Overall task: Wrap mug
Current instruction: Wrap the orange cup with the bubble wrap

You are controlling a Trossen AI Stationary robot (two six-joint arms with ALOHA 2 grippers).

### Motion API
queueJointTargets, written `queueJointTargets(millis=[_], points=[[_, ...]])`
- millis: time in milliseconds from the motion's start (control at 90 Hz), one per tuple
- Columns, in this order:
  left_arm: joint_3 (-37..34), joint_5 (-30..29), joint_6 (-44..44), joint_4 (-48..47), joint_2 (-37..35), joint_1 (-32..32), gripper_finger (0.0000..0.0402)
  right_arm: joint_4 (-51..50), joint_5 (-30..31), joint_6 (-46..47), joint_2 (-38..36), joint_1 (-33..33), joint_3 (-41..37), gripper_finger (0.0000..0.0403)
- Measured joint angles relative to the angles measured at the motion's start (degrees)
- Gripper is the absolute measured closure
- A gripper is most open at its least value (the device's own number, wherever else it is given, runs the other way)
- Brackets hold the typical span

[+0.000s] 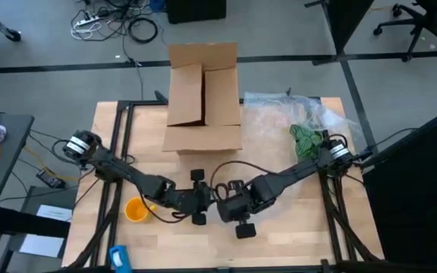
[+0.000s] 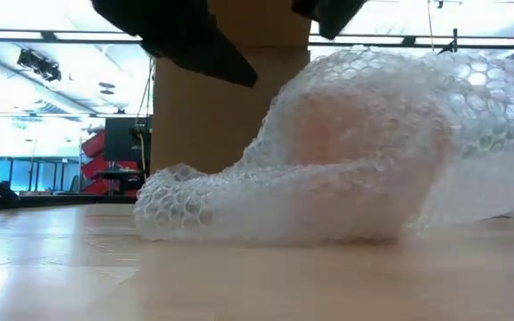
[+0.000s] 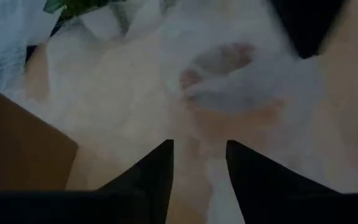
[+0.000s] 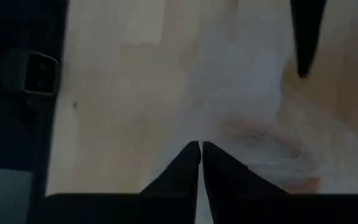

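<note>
Two pincers meet at lower centre of the bench [image 1: 294, 227].
Left pincer [image 3: 199, 163] apart; right pincer [image 4: 201, 155] together, perhaps pinching bubble wrap [image 2: 355, 152]; orange cup lower left.

right gripper [image 4: 201, 149] fingers together | over wooden table [image 4: 117, 93] | pale wrap [image 4: 247, 81] ahead

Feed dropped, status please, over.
Left gripper open, right gripper shut, both mid-table over bubble wrap. Orange cup bare, beside left arm. Cardboard box behind, apart.

You'll find no readable text, label, brand, number or sign on anything in these views.
</note>
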Motion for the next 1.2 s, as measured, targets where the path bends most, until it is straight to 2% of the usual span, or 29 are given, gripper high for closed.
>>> queueJointTargets(millis=[289, 467, 611, 900, 1044, 1200], points=[[0.00, -0.54, -0.01, 2.99, 0.00, -1.54, 0.0269, 3.80, 0.87, 1.57, 0.10, -4.81, -10.15, 0.0403], [0.00, -0.75, 0.18, 5.12, 1.80, -1.53, 0.0269, 16.89, -7.32, 1.77, -0.26, -6.94, -18.92, 0.0403], [0.00, -0.80, 0.26, 7.63, 4.67, -1.49, 0.0269, 18.35, -8.23, 2.85, -0.34, -6.96, -20.63, 0.0403], [0.00, -0.85, 1.45, 9.74, 6.39, -1.44, 0.0269, 9.27, -6.82, 1.48, -3.20, -5.74, -11.93, 0.0403], [0.00, -0.85, 1.62, 9.24, 6.40, -1.46, 0.0269, -0.62, -3.52, 2.54, -4.18, -5.63, -6.16, 0.0403], [0.00, -0.96, 1.45, 6.51, 6.37, -1.92, 0.0269, -13.55, -3.05, 9.30, -4.79, -4.06, -3.53, 0.0403]])
